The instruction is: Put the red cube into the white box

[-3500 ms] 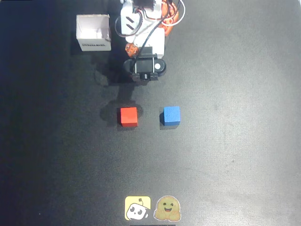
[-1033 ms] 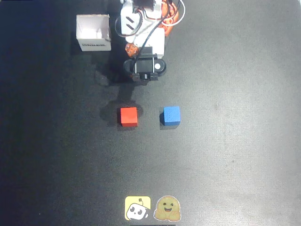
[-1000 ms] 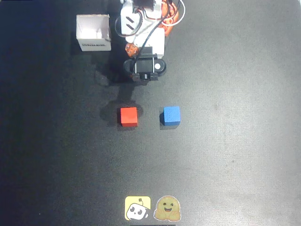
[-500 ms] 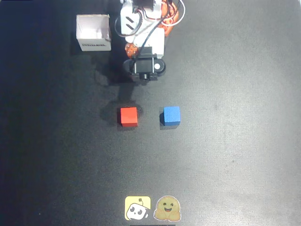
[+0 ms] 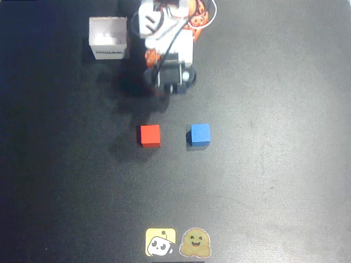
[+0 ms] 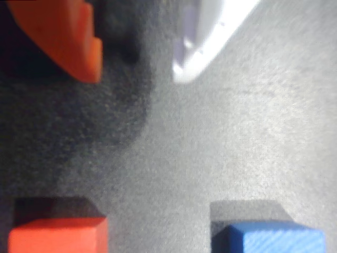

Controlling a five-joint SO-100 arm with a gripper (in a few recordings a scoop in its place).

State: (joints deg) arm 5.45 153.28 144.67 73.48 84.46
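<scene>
The red cube (image 5: 149, 135) lies on the dark table, a cube's width left of a blue cube (image 5: 199, 135) in the overhead view. The white box (image 5: 109, 37) stands open at the back left, with dark print on its near side. My gripper (image 5: 169, 82) hangs above the table beside the arm's base, behind both cubes and right of the box. In the wrist view my gripper (image 6: 137, 76) is open: an orange finger (image 6: 63, 37) and a white finger (image 6: 210, 37) stand apart with bare table between them. The red cube (image 6: 58, 234) and blue cube (image 6: 274, 240) sit at the bottom edge.
Two stickers, a yellow one (image 5: 160, 242) and a tan one (image 5: 196, 242), lie flat at the table's front edge. The arm's white and orange base (image 5: 167, 24) stands right beside the box. Open dark table (image 5: 274, 137) spreads to the right.
The arm has begun to move: its upper part is blurred and the gripper head has shifted slightly. Its shadow beside the red cube has slid down and left. Neither cube has moved.
</scene>
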